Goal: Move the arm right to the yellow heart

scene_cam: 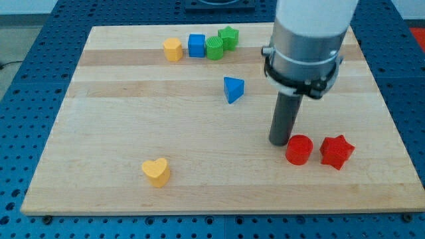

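Note:
The yellow heart (157,172) lies near the view's bottom left of the wooden board (133,119). My tip (278,142) rests on the board far to the heart's right, just left of and touching or nearly touching the red cylinder (299,149). The red star (337,151) sits right of the cylinder.
A blue triangle (233,89) lies near the board's middle, above and left of my tip. Along the view's top stand a yellow hexagon-like block (172,49), a blue cube (196,45), a green cylinder (214,48) and a green star (228,36). The arm's white body (309,33) overhangs the top right.

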### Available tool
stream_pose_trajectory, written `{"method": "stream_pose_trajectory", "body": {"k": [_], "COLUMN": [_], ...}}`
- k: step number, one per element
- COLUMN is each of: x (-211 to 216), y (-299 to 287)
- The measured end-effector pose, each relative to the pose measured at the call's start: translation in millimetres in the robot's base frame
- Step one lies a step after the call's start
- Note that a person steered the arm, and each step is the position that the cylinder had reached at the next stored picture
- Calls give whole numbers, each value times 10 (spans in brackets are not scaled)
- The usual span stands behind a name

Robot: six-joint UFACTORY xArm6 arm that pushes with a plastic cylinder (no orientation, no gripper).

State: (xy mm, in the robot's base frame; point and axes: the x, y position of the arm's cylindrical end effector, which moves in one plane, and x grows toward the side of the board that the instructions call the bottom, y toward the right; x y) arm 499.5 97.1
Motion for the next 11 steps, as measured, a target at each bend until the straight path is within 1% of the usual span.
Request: {"method": "stream_pose_trajectory", "body": {"k": [2, 3, 4, 5, 6, 7, 8, 9, 10, 11], "x": [288, 96, 48, 48, 46, 33, -355, -746, -508, 336], "y": [189, 33, -463, -527, -472, -254, -218, -16, -126, -489]}}
